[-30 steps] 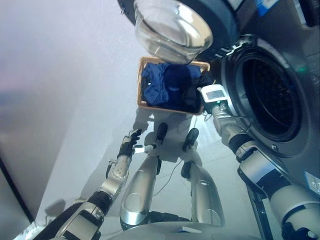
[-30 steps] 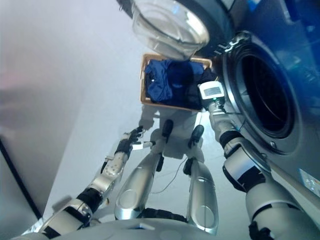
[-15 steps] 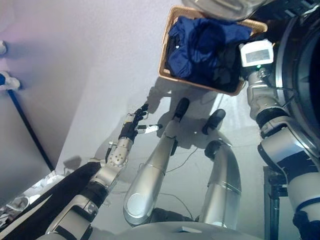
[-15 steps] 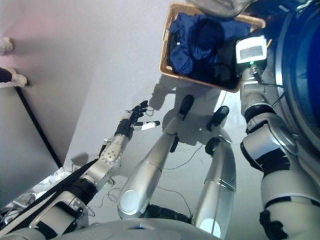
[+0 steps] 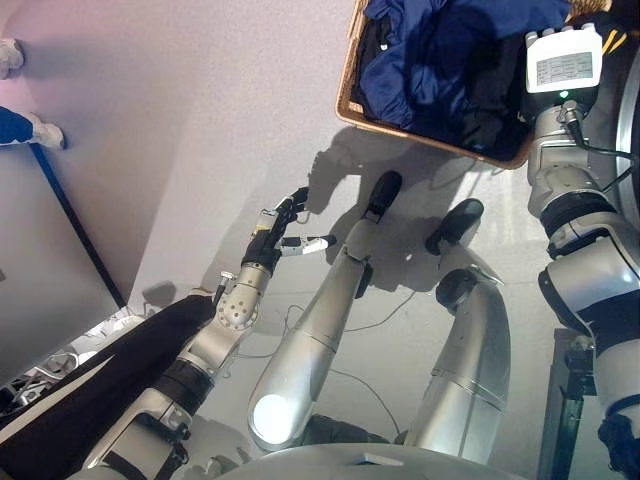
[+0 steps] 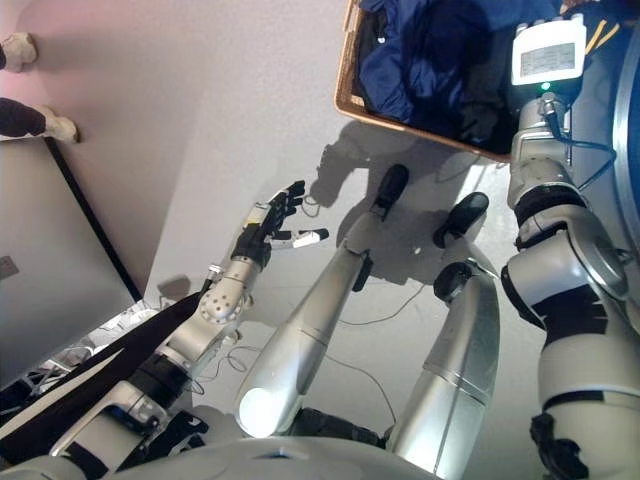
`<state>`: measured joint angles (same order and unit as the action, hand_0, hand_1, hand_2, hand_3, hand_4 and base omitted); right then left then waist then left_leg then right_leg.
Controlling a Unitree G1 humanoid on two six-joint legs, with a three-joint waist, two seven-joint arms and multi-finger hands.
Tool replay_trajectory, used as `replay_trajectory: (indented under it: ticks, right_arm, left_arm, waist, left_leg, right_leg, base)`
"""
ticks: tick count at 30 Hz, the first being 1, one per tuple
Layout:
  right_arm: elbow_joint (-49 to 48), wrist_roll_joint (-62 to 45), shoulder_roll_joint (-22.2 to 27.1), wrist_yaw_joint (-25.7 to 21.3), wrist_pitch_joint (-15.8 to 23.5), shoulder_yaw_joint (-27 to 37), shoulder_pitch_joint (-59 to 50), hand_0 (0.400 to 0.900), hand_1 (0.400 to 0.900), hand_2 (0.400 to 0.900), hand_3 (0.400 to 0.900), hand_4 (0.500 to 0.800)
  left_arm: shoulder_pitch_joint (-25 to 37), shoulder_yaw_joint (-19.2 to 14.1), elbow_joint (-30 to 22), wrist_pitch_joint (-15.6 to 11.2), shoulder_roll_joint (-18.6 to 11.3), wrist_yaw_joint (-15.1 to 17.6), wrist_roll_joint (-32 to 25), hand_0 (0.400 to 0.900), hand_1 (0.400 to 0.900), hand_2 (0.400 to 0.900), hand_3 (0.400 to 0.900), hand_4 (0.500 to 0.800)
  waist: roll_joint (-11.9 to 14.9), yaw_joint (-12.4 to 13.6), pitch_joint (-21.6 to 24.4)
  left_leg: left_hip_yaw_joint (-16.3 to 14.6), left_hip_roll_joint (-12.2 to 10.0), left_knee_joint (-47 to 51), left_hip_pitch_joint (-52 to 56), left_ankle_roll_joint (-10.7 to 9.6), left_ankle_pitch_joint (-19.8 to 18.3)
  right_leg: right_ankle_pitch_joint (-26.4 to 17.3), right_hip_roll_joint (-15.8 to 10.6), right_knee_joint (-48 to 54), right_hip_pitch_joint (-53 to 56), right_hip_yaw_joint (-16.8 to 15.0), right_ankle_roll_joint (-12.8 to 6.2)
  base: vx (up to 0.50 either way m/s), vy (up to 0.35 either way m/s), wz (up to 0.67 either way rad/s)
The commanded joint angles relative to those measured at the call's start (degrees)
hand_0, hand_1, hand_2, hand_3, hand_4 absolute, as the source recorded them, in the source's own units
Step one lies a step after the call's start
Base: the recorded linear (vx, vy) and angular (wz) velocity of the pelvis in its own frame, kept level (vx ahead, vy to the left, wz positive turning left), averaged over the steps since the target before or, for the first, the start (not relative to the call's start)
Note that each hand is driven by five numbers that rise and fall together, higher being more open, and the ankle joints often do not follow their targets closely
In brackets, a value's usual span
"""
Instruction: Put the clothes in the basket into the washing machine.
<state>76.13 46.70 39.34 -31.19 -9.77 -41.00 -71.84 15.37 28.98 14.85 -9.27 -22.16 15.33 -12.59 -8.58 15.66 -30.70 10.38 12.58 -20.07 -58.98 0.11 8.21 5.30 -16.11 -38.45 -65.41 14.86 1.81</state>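
Note:
A woven basket [image 5: 349, 72] stands on the floor at the top right. It holds a blue garment [image 5: 420, 50] and dark clothes [image 5: 490, 112]. My right arm reaches up into the basket at its right end. The right hand is partly hidden behind its white wrist display, so only its fingertips show above it. My left hand [image 5: 280, 225] hangs over the bare floor left of centre, well short of the basket, with straight spread fingers and nothing in it. It also shows in the right eye view [image 6: 270, 225]. The washing machine's dark rim [image 6: 630, 150] shows only at the right edge.
A person's white shoes [image 5: 8, 55] stand at the upper left on the floor. A dark strip [image 5: 80, 230] runs along the edge of a grey panel at the left. Pale floor lies between my left hand and the basket.
The camera has tilted down: the basket has slid to the top of the view, and the machine's glass door and drum have left it. Both arms have moved.

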Motion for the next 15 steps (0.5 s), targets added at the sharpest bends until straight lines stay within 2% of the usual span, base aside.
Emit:
replay_trajectory:
  ticks: [1,2,3,9,15]
  right_arm:
    - [-0.2,0.4,5.4,-0.6,0.1,-4.1,-0.2,0.9,0.9,0.9,0.9,0.8]
    - [-0.2,0.5,5.6,-0.5,0.1,-4.3,-0.3,0.639,0.639,0.639,0.639,0.644]
    - [-0.1,0.6,6.0,-0.5,0.0,-4.4,-0.5,0.4,0.4,0.4,0.4,0.5]
    - [-1.5,-1.5,6.7,-2.2,0.3,-3.8,-1.6,0.4,0.4,0.4,0.4,0.5]
    - [-9.3,-9.4,7.4,-6.1,3.6,0.2,-0.5,0.4,0.4,0.4,0.4,0.5]
  left_arm:
    - [-4.7,-0.2,-5.9,-3.4,-2.0,0.6,-0.4,0.9,0.9,0.9,0.9,0.8]
    - [-4.9,-0.2,-6.0,-3.4,-2.0,0.5,-0.4,0.9,0.9,0.9,0.9,0.8]
    - [-4.9,-0.2,-6.3,-3.4,-2.0,0.6,-0.4,0.9,0.9,0.9,0.9,0.8]
    - [-4.8,-0.5,-6.1,-3.5,-2.1,0.8,-0.2,0.9,0.9,0.9,0.9,0.8]
    - [-3.5,-1.3,-5.8,-3.0,-1.9,2.2,0.8,0.9,0.9,0.9,0.9,0.8]
  waist:
    - [-7.6,0.2,0.9]
    - [-7.7,0.1,0.9]
    - [-7.9,0.2,0.9]
    - [-7.9,-0.2,0.9]
    - [-5.8,-2.2,0.9]
  left_leg:
    - [-0.9,1.2,-5.4,-2.7,1.5,-9.0]
    - [-1.0,1.3,-5.7,-3.0,1.5,-9.1]
    - [-1.0,1.5,-5.9,-3.3,1.6,-9.1]
    - [-1.5,1.2,-5.5,-3.6,1.7,-8.8]
    - [-1.9,0.0,-3.5,-1.9,1.5,-8.6]
  right_leg:
    - [3.2,-1.9,-3.0,0.8,-3.8,-7.74]
    - [3.3,-2.1,-3.5,0.3,-4.1,-7.72]
    - [3.3,-2.4,-3.9,-0.1,-4.3,-7.72]
    - [2.6,-2.3,-3.1,-0.3,-5.0,-7.73]
    - [0.9,-1.1,1.5,1.7,-5.1,-7.85]
  base:
    - [-0.02,0.044,0.04]
    - [-0.02,0.034,0.05]
    - [-0.02,0.029,0.05]
    - [0.01,0.011,-0.04]
    - [0.03,-0.005,-0.15]
